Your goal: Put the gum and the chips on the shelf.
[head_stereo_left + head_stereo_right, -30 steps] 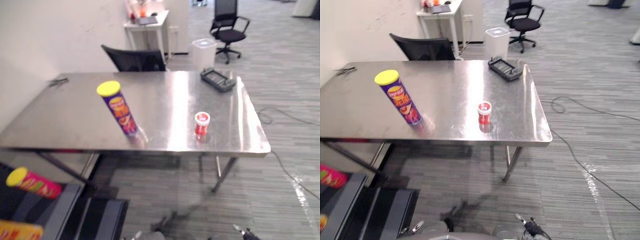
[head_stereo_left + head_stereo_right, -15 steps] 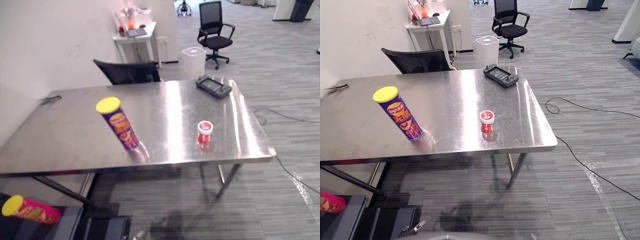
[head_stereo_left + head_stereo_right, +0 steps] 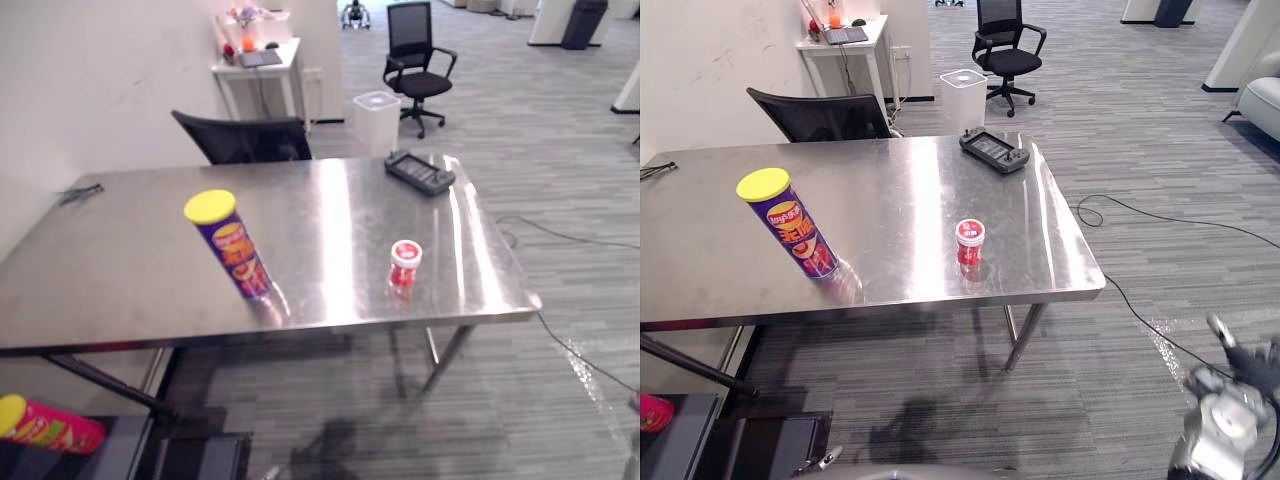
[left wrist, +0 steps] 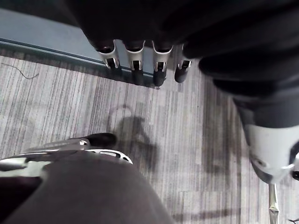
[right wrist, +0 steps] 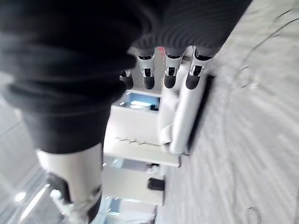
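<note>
Steel table [image 3: 890,180]: chips can [image 3: 790,226] and gum tub [image 3: 970,243] both upright, lids up. Right hand [image 3: 1245,365] is well off at their 4 o'clock. It and the left hand [image 4: 135,67] are empty.

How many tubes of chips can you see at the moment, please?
2. A purple tube stands on the steel table, left of the gum; a pink tube stands on the dark shelf at lower left. Others may be hidden outside the view.

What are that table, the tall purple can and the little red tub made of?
The table looks like brushed steel: it mirrors the light in streaks. The chips can is probably printed cardboard with a yellow plastic lid. The gum tub seems glossy red plastic, though too small to be sure.
</note>
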